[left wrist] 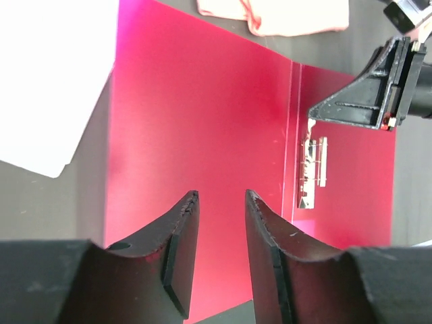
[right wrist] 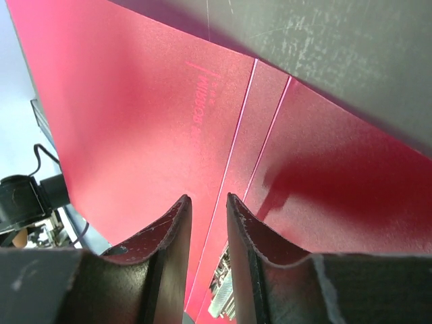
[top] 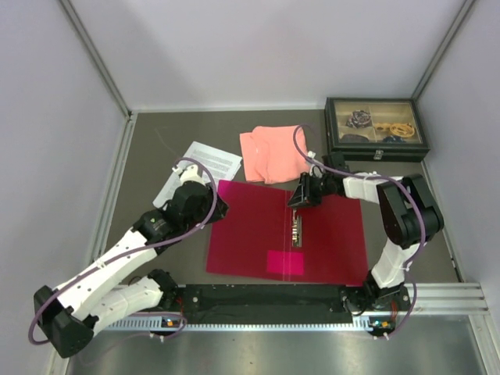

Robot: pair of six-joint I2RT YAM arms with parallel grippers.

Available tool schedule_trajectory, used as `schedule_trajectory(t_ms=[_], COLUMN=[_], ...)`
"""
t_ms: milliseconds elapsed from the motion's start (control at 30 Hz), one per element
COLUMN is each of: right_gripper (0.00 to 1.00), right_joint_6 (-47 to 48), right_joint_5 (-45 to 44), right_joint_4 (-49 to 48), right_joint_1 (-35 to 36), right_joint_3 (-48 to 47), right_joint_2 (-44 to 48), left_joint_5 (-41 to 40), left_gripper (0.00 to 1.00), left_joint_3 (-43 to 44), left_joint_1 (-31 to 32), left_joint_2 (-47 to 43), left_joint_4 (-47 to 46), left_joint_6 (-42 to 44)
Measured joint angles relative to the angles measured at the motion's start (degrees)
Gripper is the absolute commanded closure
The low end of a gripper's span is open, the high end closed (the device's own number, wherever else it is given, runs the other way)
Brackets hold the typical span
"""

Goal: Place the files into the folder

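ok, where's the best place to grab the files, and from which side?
Probably the corner nearest the folder. The files lie flat on the table, a thin stack with no height to pinch from above. So come in low from the folder side with the left gripper, which is open and closest, and work one finger under that corner.

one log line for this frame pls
folder: open flat, clip exposed | files: on table, outside folder | left gripper: open, over left leaf | right gripper: mostly closed, over spine
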State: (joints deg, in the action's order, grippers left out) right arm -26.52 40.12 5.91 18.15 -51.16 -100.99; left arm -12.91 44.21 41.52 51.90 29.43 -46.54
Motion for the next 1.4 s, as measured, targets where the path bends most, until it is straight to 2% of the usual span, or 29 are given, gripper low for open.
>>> schedule_trajectory(t_ms=[233,367,500,600,700,867,1067,1233,1400], right_gripper=[0.69,0.59,0.47,0.38,0.35,0.35,0.36,0.42,0.51], right_joint_6=[1.0,2.1,2.3,1.2,-0.6,-7.1,-16.1,-21.6,-24.1], right_joint_5=[0.1,-2.4,-9.5,-15.5,-20.6,-24.6,-26.0,-24.9,-23.5], right_joint_4=[0.9,3.5,8.1,11.8,13.8,15.3,12.3,8.8,5.8], right_joint_1=[0.2,1.6,4.5,7.3,10.5,13.7,15.1,15.6,15.6], right_joint_3=[-2.6,-5.4,-10.5,-15.0,-20.9,-32.7,-45.7,-50.2,-51.4], right_joint_2=[-2.1,-2.4,-2.1,-1.1,-1.0,-4.8,-18.4,-28.2,-32.2], left_joint_5=[1.6,2.9,4.7,8.5,12.7,18.2,24.9,30.1,31.5], left_gripper=[0.57,0.55,0.54,0.54,0.54,0.57,0.59,0.62,0.64], left_joint_3=[0.9,0.9,0.9,1.0,1.5,6.8,16.8,24.2,25.8], left_joint_1=[-2.6,-4.9,-11.5,-19.6,-27.9,-36.6,-40.4,-41.3,-42.1], left_joint_2=[-0.9,0.4,2.9,5.2,8.6,19.0,36.5,49.7,54.9], left_joint_4=[2.4,2.3,1.4,-0.6,-3.6,-8.1,-12.3,-12.9,-13.0], left_joint_6=[0.7,0.6,0.7,0.4,-0.1,0.0,1.0,1.7,1.9])
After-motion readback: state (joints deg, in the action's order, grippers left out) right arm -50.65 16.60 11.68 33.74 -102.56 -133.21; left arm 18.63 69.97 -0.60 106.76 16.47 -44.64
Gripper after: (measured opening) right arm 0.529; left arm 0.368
